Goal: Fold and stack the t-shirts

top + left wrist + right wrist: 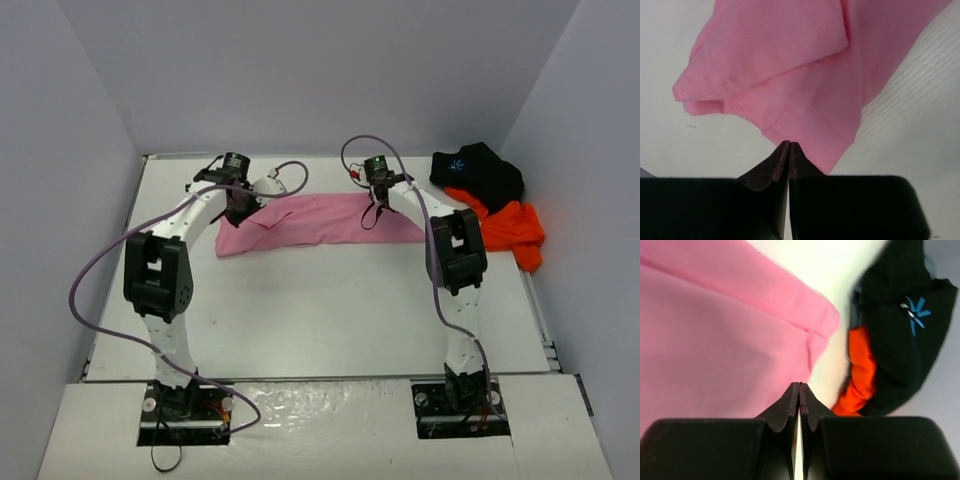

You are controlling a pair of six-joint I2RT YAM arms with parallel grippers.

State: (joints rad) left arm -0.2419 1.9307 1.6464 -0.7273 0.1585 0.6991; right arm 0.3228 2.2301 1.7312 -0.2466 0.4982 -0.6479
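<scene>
Top external view, starting at the left: left pincer (240, 208) hovering above the left end of the pink t-shirt (320, 220), on the far half of the white counter (330, 310). Lies there as a long, rumpled band running left to right, with the left end folded over itself.

Left wrist view: fingers (765, 172) pressed together with no gap, tips right over the pink hem. Cannot tell whether any cloth is caught between them. Just beyond the tips, a doubled pink layer with a stitched edge above it.

Middle of the top external view: bare counter in front of the pink band, and purple cables (95, 270) looping off both arms.

Further right: right pincer (376, 212) hovering above the right end of the same pink band. Right wrist view: likewise pressed tight together, tips over the pink edge. Cannot tell here either whether cloth is pinched.

Far right, in the back corner: black t-shirt (485, 175), bunched, with the light-blue starburst print (457, 165) facing up. Rests partly on the orange t-shirt (512, 228), crumpled and spilling toward the near side. Near the pink band's right end but not touching it, with a strip of bare counter between.
</scene>
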